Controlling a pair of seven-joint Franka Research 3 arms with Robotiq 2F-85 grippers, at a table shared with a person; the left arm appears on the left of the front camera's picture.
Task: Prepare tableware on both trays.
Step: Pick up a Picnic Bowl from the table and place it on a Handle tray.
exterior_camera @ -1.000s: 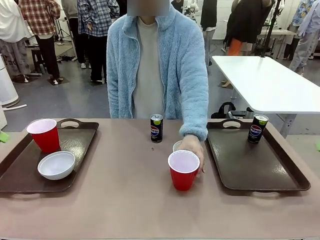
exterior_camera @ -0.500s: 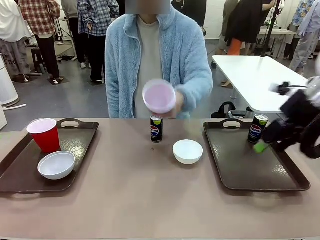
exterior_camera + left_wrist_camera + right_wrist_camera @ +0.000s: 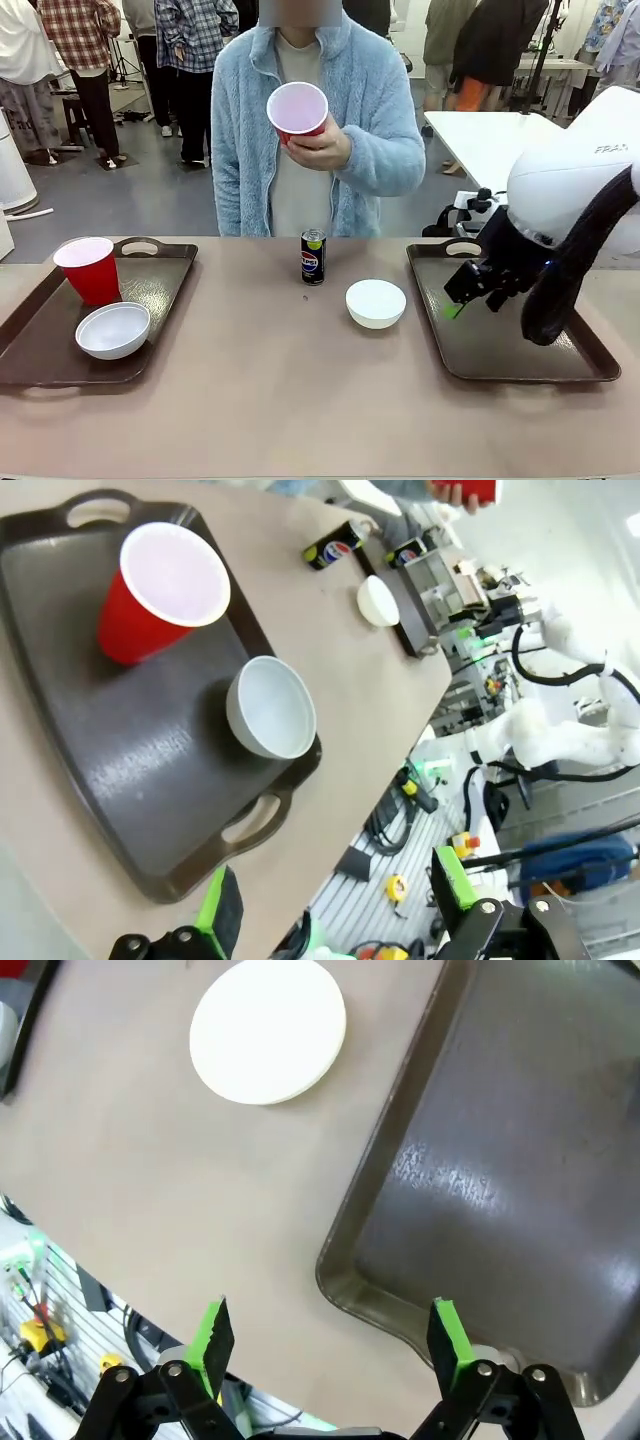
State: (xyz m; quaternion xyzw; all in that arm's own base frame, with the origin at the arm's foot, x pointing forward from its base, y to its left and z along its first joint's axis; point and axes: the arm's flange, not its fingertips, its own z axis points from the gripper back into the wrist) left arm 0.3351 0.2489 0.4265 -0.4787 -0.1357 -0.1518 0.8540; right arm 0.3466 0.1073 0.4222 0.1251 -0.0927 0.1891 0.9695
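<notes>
The person across the table holds a red cup (image 3: 298, 108) up at chest height in one hand. The left tray (image 3: 160, 290) carries another red cup (image 3: 90, 268) and a white bowl (image 3: 113, 330); the left wrist view shows that cup (image 3: 165, 585) and bowl (image 3: 272, 707) on the tray (image 3: 120, 740). A dark can (image 3: 313, 256) and a second white bowl (image 3: 376, 303) stand on the table between the trays. My right gripper (image 3: 462, 295) hangs open over the right tray's (image 3: 500, 340) near-left part, beside the bowl (image 3: 268, 1028). My left gripper (image 3: 335, 900) is open and holds nothing.
The right arm's white body (image 3: 570, 200) covers the back right of the right tray. A white table (image 3: 530, 160) and several people stand behind the person. The tray's rim (image 3: 345, 1280) lies just ahead of my right gripper (image 3: 330, 1335).
The person picked the red cup up off the table to chest height, uncovering the middle bowl. My right arm swung in from the right over the right tray, hiding the can there.
</notes>
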